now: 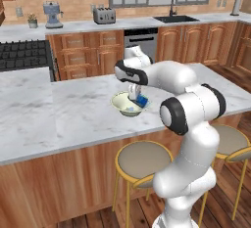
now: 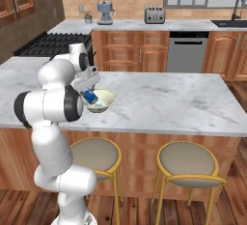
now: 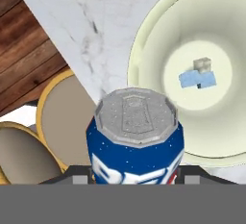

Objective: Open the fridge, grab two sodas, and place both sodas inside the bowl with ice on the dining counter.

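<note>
Can (image 3: 136,143) blue, silver-topped (white-red markings), in claw (image 3: 136,180) above bowl (image 3: 149,50)

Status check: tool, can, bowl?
Tool shut on blue can, held over bowl's near rim. Bowl on dining counter holds ice; no soda in it yet. Nothing in the way.

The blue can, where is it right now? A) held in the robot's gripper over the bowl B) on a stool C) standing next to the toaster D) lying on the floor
A: the gripper is shut on the can, tilted just over the bowl on the counter.
</note>
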